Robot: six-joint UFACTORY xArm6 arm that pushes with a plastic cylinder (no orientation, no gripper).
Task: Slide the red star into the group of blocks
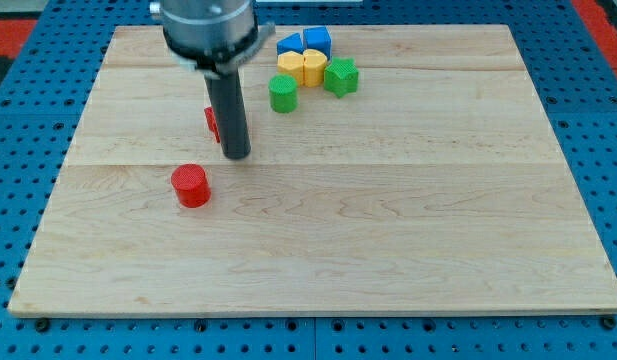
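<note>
My tip point(236, 155) rests on the wooden board, left of centre. A red block point(212, 122), likely the red star, is mostly hidden behind the rod; only its left edge shows, touching the rod's left side. A red cylinder point(191, 186) lies apart, below and left of my tip. The group sits near the view's top: a green cylinder point(282, 93), a yellow block point(290, 64), a yellow cylinder point(313, 67), a green star point(341, 76), a blue block point(289, 44) and a blue cube point(317, 40). The group is up and to the right of my tip.
The wooden board point(388, 220) lies on a blue perforated base point(608, 150). The arm's grey housing point(208, 25) hangs over the board's top left part.
</note>
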